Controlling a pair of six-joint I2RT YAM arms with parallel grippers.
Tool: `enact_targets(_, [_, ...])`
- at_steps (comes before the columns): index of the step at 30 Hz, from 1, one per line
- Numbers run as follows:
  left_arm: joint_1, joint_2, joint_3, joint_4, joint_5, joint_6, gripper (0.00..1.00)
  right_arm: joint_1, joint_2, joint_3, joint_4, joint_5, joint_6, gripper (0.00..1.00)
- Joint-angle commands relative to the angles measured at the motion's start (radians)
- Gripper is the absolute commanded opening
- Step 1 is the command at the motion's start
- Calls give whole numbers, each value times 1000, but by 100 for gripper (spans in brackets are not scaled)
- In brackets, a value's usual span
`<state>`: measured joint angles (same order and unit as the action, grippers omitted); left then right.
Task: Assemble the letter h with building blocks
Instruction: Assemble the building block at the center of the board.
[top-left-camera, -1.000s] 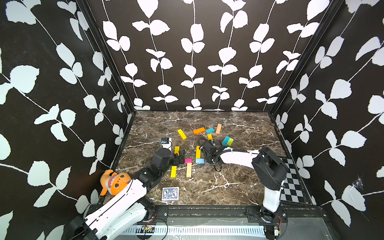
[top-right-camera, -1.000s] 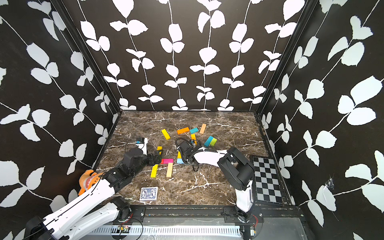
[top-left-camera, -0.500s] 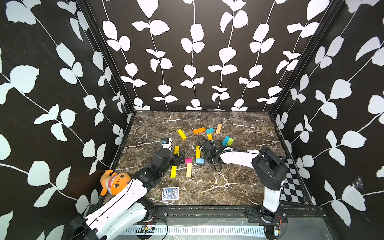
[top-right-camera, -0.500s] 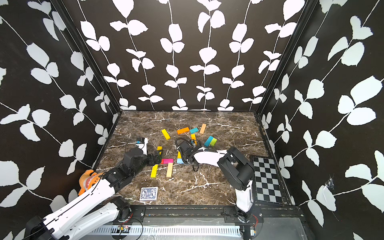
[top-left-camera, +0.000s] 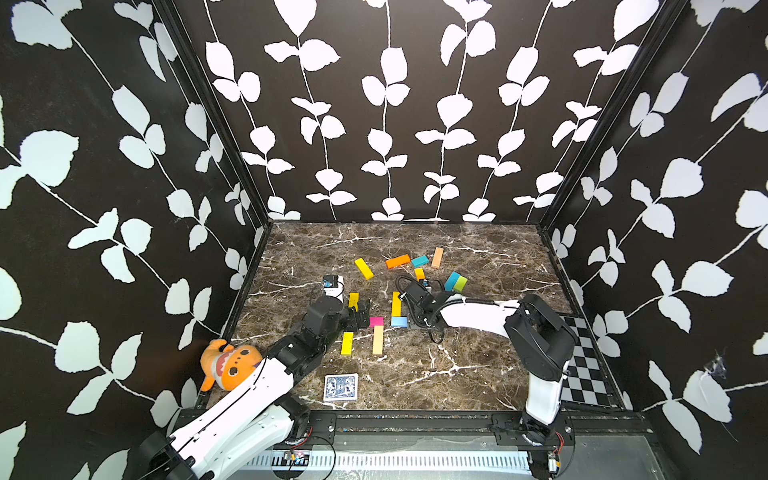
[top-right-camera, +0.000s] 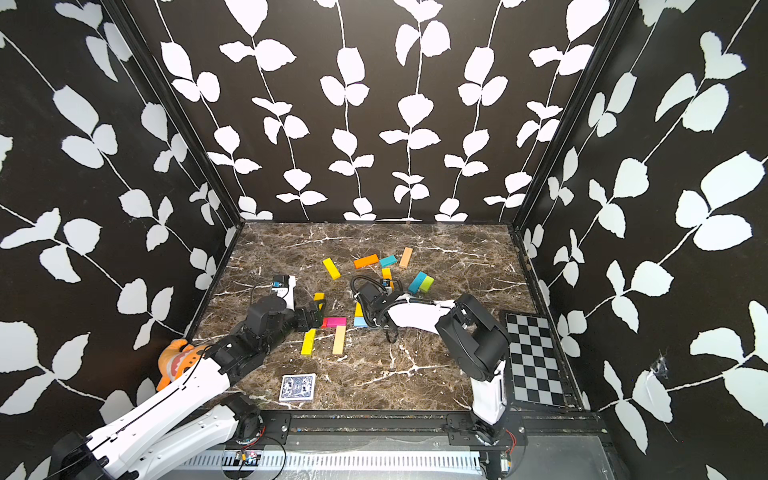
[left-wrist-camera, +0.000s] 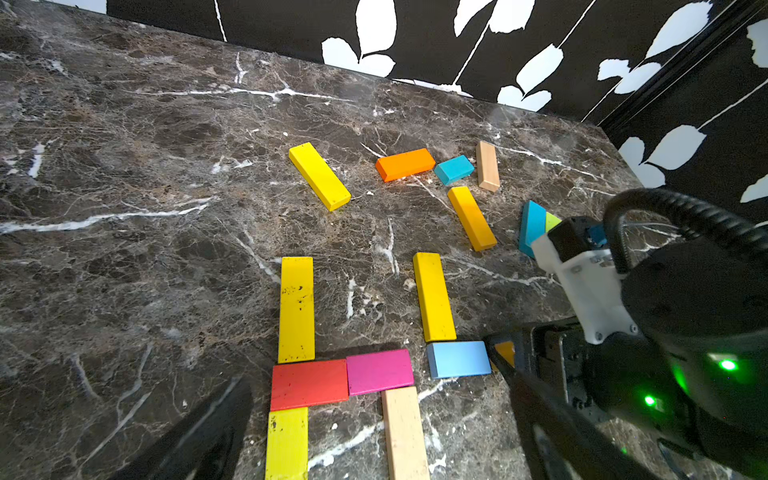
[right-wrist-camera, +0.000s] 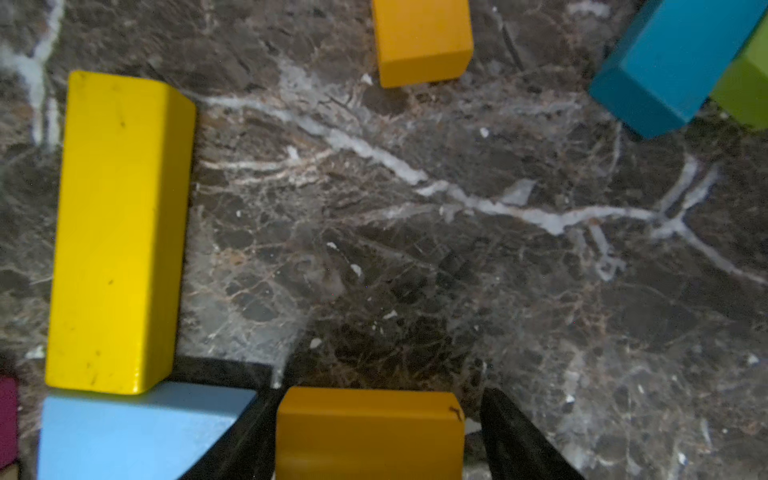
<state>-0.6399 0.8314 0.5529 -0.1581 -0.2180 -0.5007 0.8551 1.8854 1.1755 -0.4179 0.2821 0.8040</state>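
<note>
The letter h lies flat: two yellow bars (left-wrist-camera: 296, 309) (left-wrist-camera: 287, 442) form the stem, red (left-wrist-camera: 309, 384) and pink (left-wrist-camera: 379, 371) the crossbar, tan (left-wrist-camera: 405, 432) the leg. My left gripper (left-wrist-camera: 370, 370) hovers wide open over the crossbar, holding nothing. To the right, another yellow bar (top-left-camera: 396, 304) meets a light blue block (top-left-camera: 399, 321). My right gripper (right-wrist-camera: 370, 415) is low beside them, and an amber block (right-wrist-camera: 370, 432) lies on the table between its fingers (right-wrist-camera: 511, 432). A gap shows on one side, so the jaws stand open.
Loose blocks lie farther back: yellow (top-left-camera: 363, 268), orange (top-left-camera: 397, 261), teal (top-left-camera: 419, 261), tan (top-left-camera: 437, 257), amber (top-left-camera: 419, 274), and a teal-green pair (top-left-camera: 455, 282). A playing card (top-left-camera: 340, 387) lies near the front edge, a plush toy (top-left-camera: 228, 365) front left, and a checkerboard (top-left-camera: 586, 365) on the right.
The right gripper's jaws have spread apart around the amber block. Both arms and the laid blocks stay where they were.
</note>
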Motion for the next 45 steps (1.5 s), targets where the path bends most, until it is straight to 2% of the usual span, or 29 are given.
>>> enact_targets(1, [-3, 1, 23, -1, -1, 10, 99, -1, -51, 18, -19, 36, 4, 75])
enact_targets(11, [-1, -3, 31, -9, 5, 7, 99, -13, -155, -6, -52, 42, -14, 78])
enact_targets(20, [-2, -12, 34, -21, 0, 10, 99, -143, -229, -110, -123, 2, -85, 78])
enact_targets(24, [-1, -14, 37, -21, 0, 9, 99, -177, -234, -142, -131, 0, -114, 78])
enact_targets(31, [-2, -7, 36, -21, 3, 4, 99, -187, -179, -134, -63, -80, -232, 78])
enact_targets(45, [-1, -11, 36, -26, 0, 2, 99, -199, -121, -112, -44, -96, -285, 78])
